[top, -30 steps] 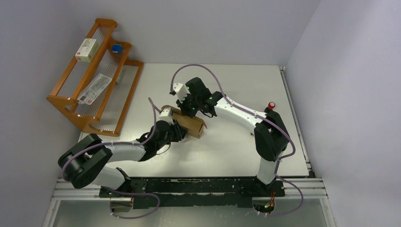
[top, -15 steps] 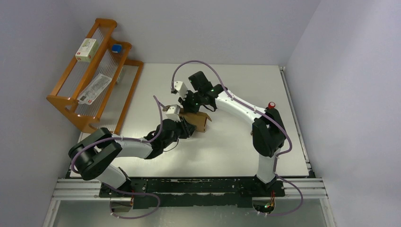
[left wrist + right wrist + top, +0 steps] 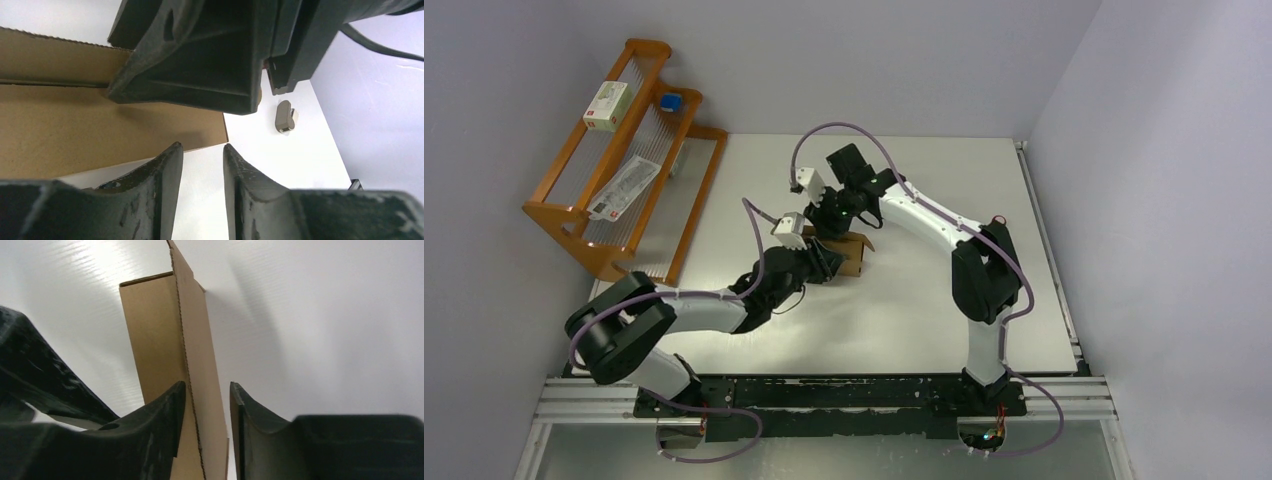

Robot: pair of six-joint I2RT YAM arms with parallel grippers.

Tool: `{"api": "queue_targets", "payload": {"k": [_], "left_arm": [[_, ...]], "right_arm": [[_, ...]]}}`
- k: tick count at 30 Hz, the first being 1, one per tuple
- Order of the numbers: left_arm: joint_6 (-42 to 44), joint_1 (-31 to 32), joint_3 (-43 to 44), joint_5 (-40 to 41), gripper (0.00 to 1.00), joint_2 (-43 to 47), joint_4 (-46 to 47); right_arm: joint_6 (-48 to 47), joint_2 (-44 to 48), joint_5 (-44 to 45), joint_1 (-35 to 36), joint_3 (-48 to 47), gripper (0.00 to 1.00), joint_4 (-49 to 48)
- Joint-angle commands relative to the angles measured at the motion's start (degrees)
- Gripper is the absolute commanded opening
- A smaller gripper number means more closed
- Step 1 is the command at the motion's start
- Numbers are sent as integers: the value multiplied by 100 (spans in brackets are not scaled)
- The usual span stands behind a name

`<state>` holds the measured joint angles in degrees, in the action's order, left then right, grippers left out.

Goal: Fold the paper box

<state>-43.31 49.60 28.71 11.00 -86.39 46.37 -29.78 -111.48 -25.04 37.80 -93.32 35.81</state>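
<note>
1. The paper box (image 3: 852, 256) lies near the middle of the table (image 3: 944, 300), between my two arms. Its long side runs about left to right, tipped a little.
2. My right pincer (image 3: 207, 384) is right over the box, reaching in from the far side. Its two fingers are a little way apart. A thin edge of brown card runs through the gap, and the box stretches away from the tips. I do not think it is squeezed, because white table shows between the card and one finger.
3. My left pincer (image 3: 202, 147) is on the near side, well above the table. Its fingers are a little apart too and hold nothing. Only white table shows between them.
4. From my left pincer, the box is just ahead and off to one side, very close to the tips.
5. So my right pincer is the nearer one. I think the next fold is its job, while the left one steadies the long wall.
</note>
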Motion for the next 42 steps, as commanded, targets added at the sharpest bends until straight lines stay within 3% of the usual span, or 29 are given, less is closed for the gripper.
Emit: {"api": "queue_targets", "payload": {"k": [1,5,11,17,21,27,42], "left_arm": [[441,23,153,210,46,620,-594],[1165,-2,544,452,55,1358,-2141],[1834,-395,1292,754,71,2142,-4348],[2238,-1013,2302,524,75,2252,-6087],[2816,-1609,2966,130,75,2042,-6893],[3989,-2164,3514,-475,75,1581,-7305],[5096,-2514,3901,-1325,73,477,-7385]], "right_arm": [[436,476,442,-44,175,46,-241],[1023,1065,1015,-40,747,57,-713],[1979,2175,2109,-55,1743,64,-1507],[2594,3087,3100,-113,2579,65,-1670],[2844,3509,3242,-154,2959,65,-1582],[3239,3843,3138,-165,3486,61,-1736],[3264,3382,2695,-162,3923,47,-2383]]}}
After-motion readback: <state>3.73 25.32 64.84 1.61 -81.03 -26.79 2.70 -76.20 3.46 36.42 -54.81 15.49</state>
